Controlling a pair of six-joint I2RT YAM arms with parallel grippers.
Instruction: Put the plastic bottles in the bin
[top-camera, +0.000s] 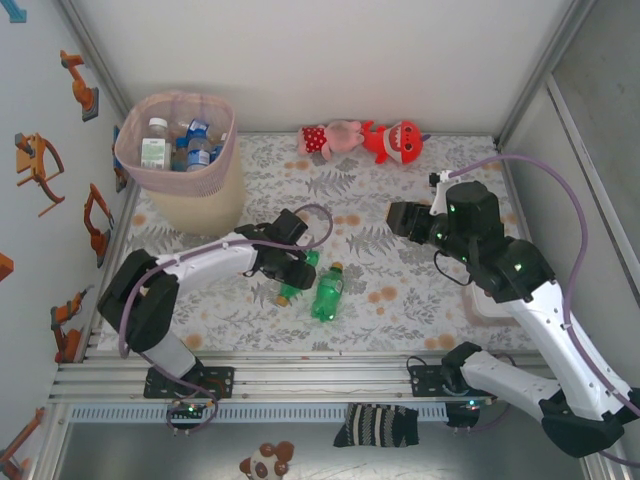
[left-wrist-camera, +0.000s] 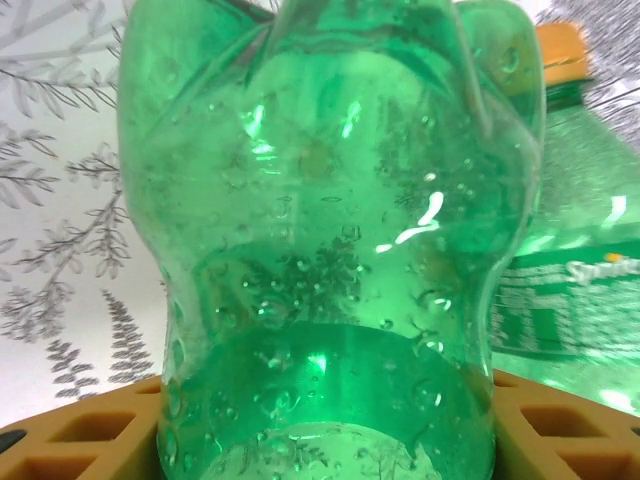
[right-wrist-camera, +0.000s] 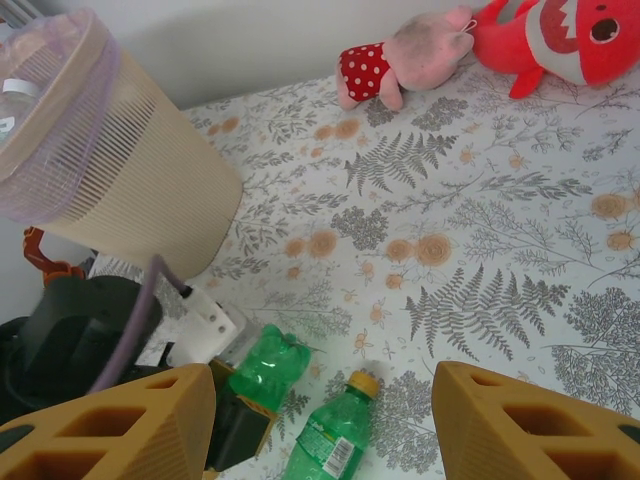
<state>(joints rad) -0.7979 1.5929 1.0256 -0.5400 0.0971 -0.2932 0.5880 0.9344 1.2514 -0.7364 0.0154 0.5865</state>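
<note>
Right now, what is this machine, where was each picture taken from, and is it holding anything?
Two robot arms are bolted to a table. One picture looks down from above; the other two come from a camera on each wrist. On the floral surface lie a pink plush toy, a red plush toy and a loose green bottle; the bin holds more bottles. Another green bottle sits between the fingers of the left end effector; whether it is gripped, I cannot tell. The right end effector is open, empty.

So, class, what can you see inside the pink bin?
Inside the bin lie a clear white-capped bottle and blue-labelled bottles, piled near the rim. Anything deeper is covered by these and by the bin's wall.
</note>
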